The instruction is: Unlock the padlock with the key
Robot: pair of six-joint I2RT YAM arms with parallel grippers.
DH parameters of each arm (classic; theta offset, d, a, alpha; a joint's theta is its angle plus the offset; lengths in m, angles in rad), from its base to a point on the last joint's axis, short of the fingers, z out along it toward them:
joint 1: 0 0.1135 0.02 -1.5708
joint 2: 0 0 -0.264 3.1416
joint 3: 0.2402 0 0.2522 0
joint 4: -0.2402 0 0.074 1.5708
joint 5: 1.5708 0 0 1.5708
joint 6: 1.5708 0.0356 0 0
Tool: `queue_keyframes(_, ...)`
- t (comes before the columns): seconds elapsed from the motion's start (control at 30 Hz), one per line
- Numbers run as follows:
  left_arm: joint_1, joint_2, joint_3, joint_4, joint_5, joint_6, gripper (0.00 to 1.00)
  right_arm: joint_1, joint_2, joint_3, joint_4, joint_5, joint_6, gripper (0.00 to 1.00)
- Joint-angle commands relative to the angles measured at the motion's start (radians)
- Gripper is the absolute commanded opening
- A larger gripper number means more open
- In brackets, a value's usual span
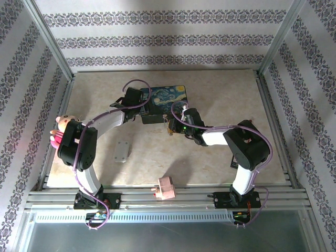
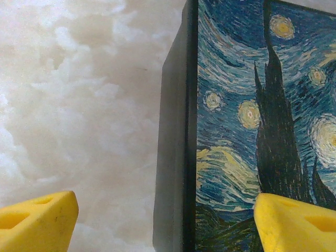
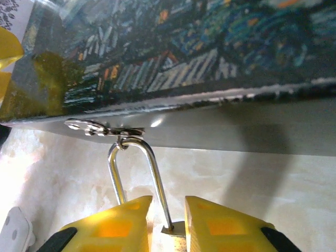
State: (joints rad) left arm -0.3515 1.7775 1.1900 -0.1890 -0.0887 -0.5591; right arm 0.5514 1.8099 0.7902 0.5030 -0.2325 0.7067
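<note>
- The tin [image 1: 167, 94] lay flat on the worktop [image 2: 79, 105], lid up. The padlock [image 3: 157, 184] hung from the hasp [image 3: 100, 127] on the tin's near side wall, with its thin silver shackle threaded through the hasp's loop.
- The right gripper [image 3: 168, 220] was at that near wall, just below the hasp. Its yellow fingers [image 3: 113, 226] were drawn close together on the padlock, and one shackle leg ran down into the narrow gap between them.
- The lock's body was hidden between the pads. I judged this a grip meant to steady the dangling lock so its keyhole stayed put for the key.
- The left gripper [image 2: 165, 226] stood at the tin's left edge with its jaws wide apart and nothing between them but the tin's dark side wall. One fingertip [image 2: 37, 223] was over bare worktop beside the tin, and the other was over the painted lid.
- Straddling that edge looked like readiness to pinch the tin and keep it from sliding while the lock was worked. No squeeze was on the tin yet.
- In the top view the left arm rose from its base, folded at a high elbow well to the left of the tin, and sent its forearm across to the tin's near-left corner.
- The right arm bent at an elbow well to the right of the tin. Its forearm ran low and leftward to the tin's near side.
- A grey plate [image 1: 122, 152] lay apart from the tin, on the side nearer the arm bases, touched by neither gripper.
</note>
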Motion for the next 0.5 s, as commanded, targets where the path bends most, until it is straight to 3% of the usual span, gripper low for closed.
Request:
queue_keyframes(0.0, 0.008, 0.009, 0.000, -0.013, 0.018, 0.029, 0.87, -0.011, 0.020, 0.031, -0.011, -0.006, -0.015, 0.24)
queue_keyframes(0.47, -0.016, -0.018, -0.094, 0.028, 0.084, -0.014, 0.92, -0.074, 0.043, 0.125, -0.092, -0.037, -0.042, 0.24)
